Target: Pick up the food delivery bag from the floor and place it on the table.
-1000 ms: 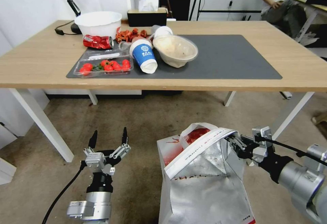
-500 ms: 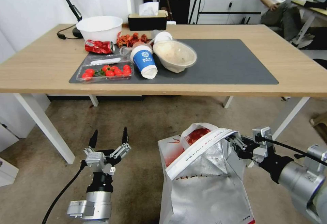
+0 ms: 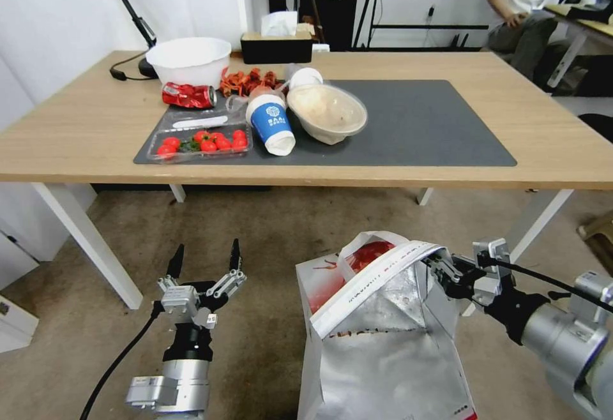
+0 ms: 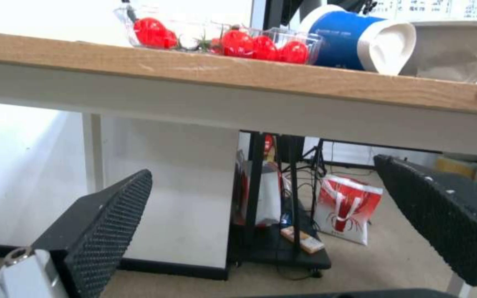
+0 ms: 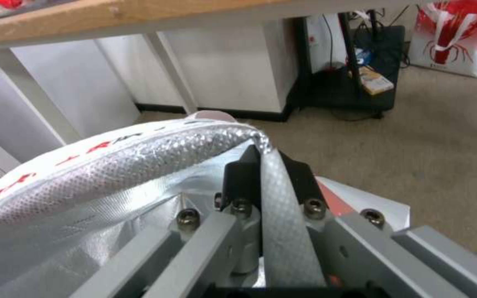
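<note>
Right claw [image 3: 439,265] clamps food delivery bag [image 3: 383,337] rim; left claw [image 3: 204,262] agape beside it.

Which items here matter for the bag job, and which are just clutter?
Job:
food delivery bag
right end effector, clamped on its rim
table
floor

Clutter:
tomato tray
blue cup
bowl
crushed can
</note>
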